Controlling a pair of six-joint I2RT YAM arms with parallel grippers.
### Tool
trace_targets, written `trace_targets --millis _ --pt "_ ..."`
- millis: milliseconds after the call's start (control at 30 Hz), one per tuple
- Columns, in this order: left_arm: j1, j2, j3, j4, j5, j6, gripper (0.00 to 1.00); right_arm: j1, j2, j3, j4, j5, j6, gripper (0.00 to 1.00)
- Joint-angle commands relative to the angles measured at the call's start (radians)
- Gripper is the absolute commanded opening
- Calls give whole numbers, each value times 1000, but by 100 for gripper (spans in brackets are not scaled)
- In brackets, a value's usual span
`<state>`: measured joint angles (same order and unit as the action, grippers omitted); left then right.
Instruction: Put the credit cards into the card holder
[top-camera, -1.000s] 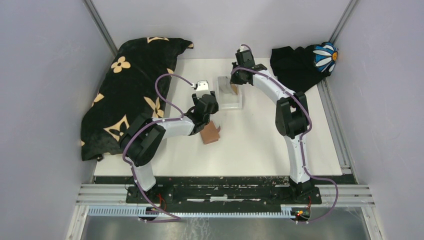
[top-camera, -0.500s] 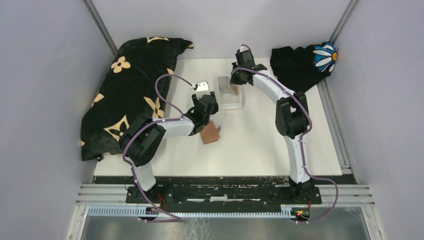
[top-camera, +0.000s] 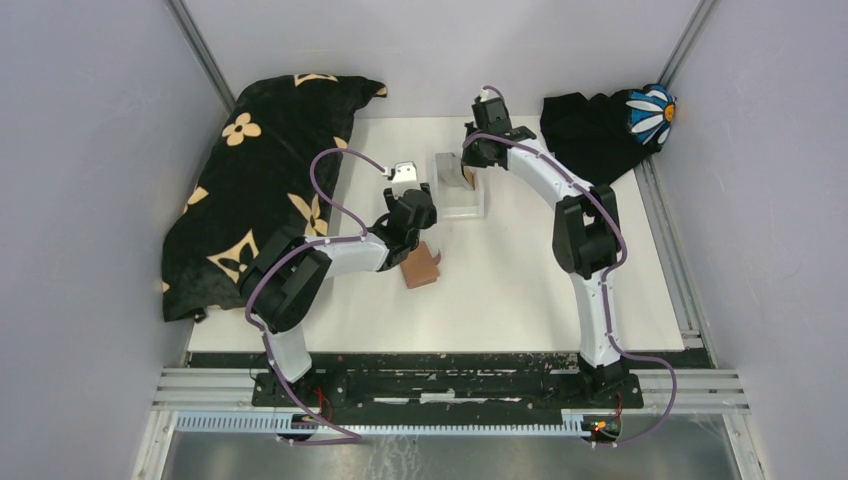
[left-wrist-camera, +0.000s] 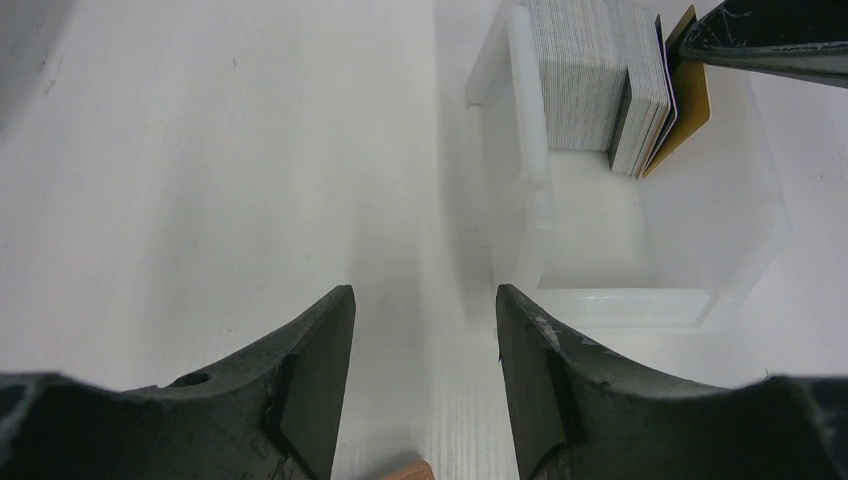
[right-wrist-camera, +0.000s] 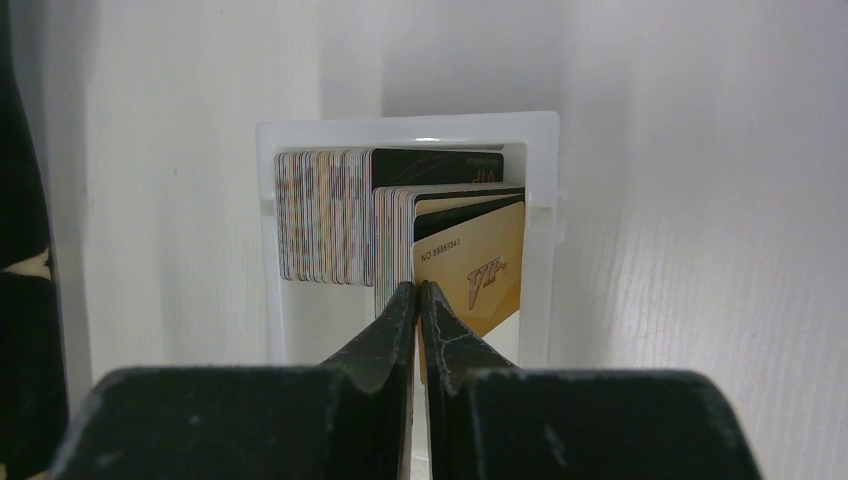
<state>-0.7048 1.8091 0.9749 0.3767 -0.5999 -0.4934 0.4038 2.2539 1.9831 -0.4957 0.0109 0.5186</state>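
A white tray (top-camera: 470, 212) holds several credit cards (right-wrist-camera: 320, 215) standing on edge, also seen in the left wrist view (left-wrist-camera: 590, 70). My right gripper (right-wrist-camera: 418, 288) is shut on the edge of a gold-yellow card (right-wrist-camera: 480, 270) at the front of the stack, inside the tray (right-wrist-camera: 400, 125). That card leans out of the stack (left-wrist-camera: 692, 95). In the top view my right gripper (top-camera: 470, 170) is over the tray. The tan card holder (top-camera: 422, 266) lies on the table under my left gripper (top-camera: 418, 225), which is open and empty (left-wrist-camera: 425, 295). Only a corner of the holder (left-wrist-camera: 410, 470) shows there.
A black flower-print cushion (top-camera: 260, 180) lies along the table's left side. A black cloth with a daisy (top-camera: 610, 125) sits at the back right corner. Grey walls close in the table on three sides.
My right gripper has shifted very slightly up at the tray. The left arm has not moved.
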Motion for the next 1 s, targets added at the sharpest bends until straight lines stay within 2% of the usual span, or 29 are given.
trace_targets --millis 0,267,967 --pt "-6 -29 18 50 -15 -34 62 6 -72 7 18 15 -12 7" --pt "-5 -27 26 47 -17 -29 62 5 -84 2 7 30 -36 1" --pt "-5 -34 76 11 -5 -11 63 5 -173 -101 -27 171 -197 1"
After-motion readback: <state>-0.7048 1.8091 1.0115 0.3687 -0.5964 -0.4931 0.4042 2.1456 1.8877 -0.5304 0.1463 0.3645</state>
